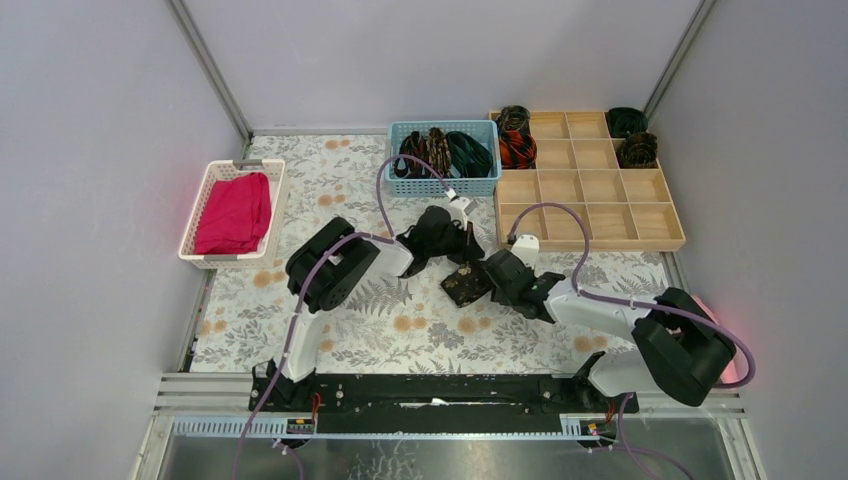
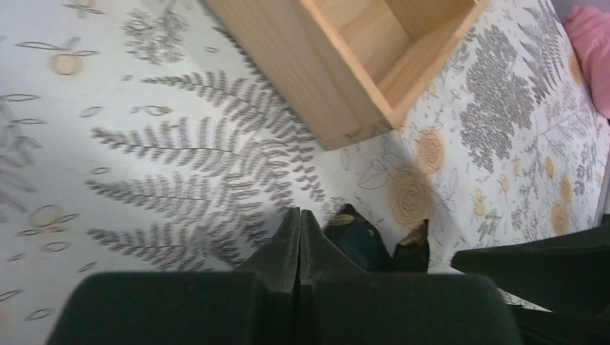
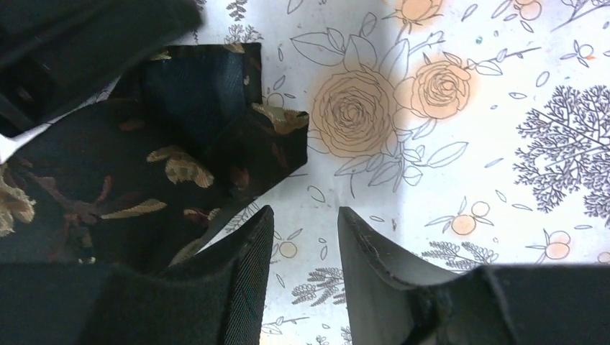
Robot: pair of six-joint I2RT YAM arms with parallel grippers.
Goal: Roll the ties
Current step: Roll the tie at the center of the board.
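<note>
A black tie with gold-brown flecks [image 1: 464, 286] lies folded on the floral cloth at mid-table, its dark blue lining showing [image 3: 194, 93]. My right gripper [image 3: 306, 215] is open just to the right of that tie, nothing between its fingers; it is low over the cloth [image 1: 487, 274]. My left gripper [image 2: 300, 215] is shut and empty, and the tie's corners [image 2: 360, 237] poke out beside it. It hovers at the tie's far side [image 1: 458, 250]. Rolled ties [image 1: 517, 150] sit in the wooden tray's back compartments. More ties [image 1: 443, 152] lie in the blue basket.
The wooden divided tray [image 1: 600, 190] stands at the back right, its near corner [image 2: 345, 108] close ahead of the left gripper. A blue basket [image 1: 420, 185] is at the back centre. A white basket [image 1: 205, 190] with magenta cloth [image 1: 235, 212] stands on the left.
</note>
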